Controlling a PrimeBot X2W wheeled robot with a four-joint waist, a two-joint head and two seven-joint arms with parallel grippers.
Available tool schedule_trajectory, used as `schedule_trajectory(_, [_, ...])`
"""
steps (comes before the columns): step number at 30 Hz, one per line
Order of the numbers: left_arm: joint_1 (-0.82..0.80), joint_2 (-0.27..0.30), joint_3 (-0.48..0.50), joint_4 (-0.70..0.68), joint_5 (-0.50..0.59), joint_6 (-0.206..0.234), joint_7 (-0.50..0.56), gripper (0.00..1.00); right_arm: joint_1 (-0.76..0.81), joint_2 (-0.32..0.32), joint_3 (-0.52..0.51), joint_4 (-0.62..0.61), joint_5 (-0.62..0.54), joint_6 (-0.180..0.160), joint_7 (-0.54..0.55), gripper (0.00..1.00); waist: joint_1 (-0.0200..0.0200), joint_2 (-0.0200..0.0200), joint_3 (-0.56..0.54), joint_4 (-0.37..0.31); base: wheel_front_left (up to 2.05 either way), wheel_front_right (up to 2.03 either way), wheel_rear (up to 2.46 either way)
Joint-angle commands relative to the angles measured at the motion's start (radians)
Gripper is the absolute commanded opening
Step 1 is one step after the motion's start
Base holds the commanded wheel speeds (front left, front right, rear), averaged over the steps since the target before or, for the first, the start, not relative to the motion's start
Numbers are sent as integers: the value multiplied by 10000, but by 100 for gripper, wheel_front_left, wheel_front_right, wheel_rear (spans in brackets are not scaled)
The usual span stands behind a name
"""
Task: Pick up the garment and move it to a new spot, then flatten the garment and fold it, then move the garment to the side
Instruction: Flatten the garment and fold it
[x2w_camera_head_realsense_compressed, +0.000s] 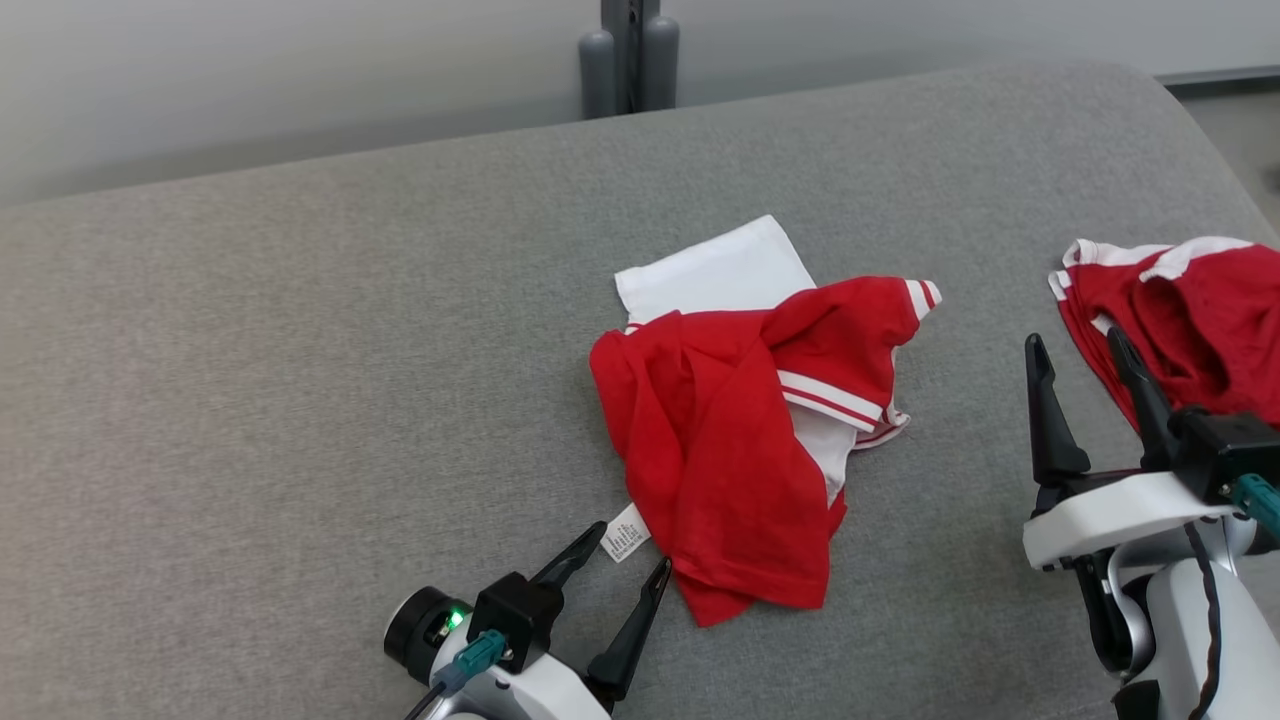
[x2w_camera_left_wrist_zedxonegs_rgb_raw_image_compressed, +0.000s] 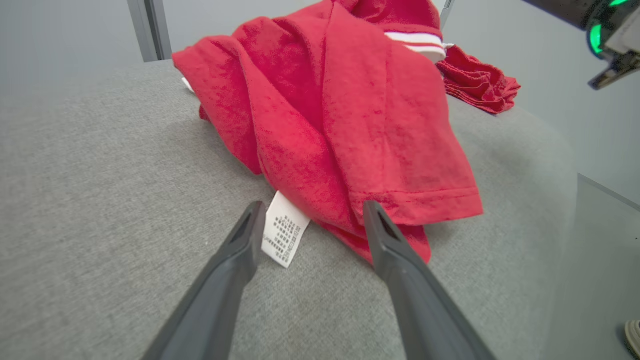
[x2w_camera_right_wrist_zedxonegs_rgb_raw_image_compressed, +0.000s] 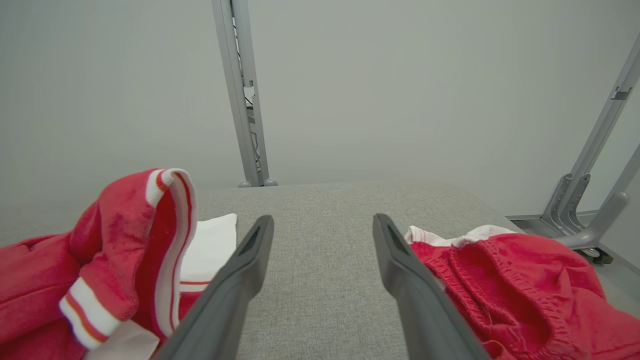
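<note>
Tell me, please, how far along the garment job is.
Nothing looks done: the crumpled red-and-white shirt lies unfolded on the grey fabric surface. In hand: the open left gripper sits at its near hem; the right gripper is open too. Lifting, flattening, folding and moving aside remain.

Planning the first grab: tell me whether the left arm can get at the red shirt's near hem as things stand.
Probably yes. The left end effector is open just short of the red shirt, its white label lying between the fingers, with nothing in the way.
</note>
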Motion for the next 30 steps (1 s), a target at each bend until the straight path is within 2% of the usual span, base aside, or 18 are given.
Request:
schedule_trajectory(1, [-235, 44, -28, 70, -16, -34, -46, 100, -154, -22, -14, -46, -15, 1, 7, 100, 0, 0, 201, -185, 0, 0, 0])
schedule_trajectory(13, [-1116, 41, -363, 876, -383, 117, -46, 100, -416, 84, -72, -224, -19, 1, 7, 100, 0, 0, 790, -656, 0, 0, 0])
schedule_trajectory(14, [-1166, 45, -396, 907, -457, 109, -46, 76, -418, 91, -67, -226, -18, 1, 7, 100, 0, 0, 806, -673, 0, 0, 0])
schedule_trajectory(15, [-1201, 45, -434, 923, -510, 95, -46, 36, -430, 94, -68, -225, -15, 1, 7, 100, 0, 0, 816, -682, 0, 0, 0])
schedule_trajectory(16, [-1238, 44, -464, 921, -552, 84, -46, 0, -448, 99, -74, -227, -21, 1, 7, 100, 0, 0, 819, -683, 0, 0, 0])
schedule_trajectory(24, [-1435, 44, 289, 491, -340, 521, -46, 0, -348, 116, -319, -196, -89, 1, 7, 100, 0, 0, 694, -391, 0, 0, 0])
schedule_trajectory(30, [-1840, 675, 1999, -278, 423, 720, -46, 0, -194, 142, -308, -89, -68, 1, 7, 100, 0, 0, 466, 85, 0, 0, 0])
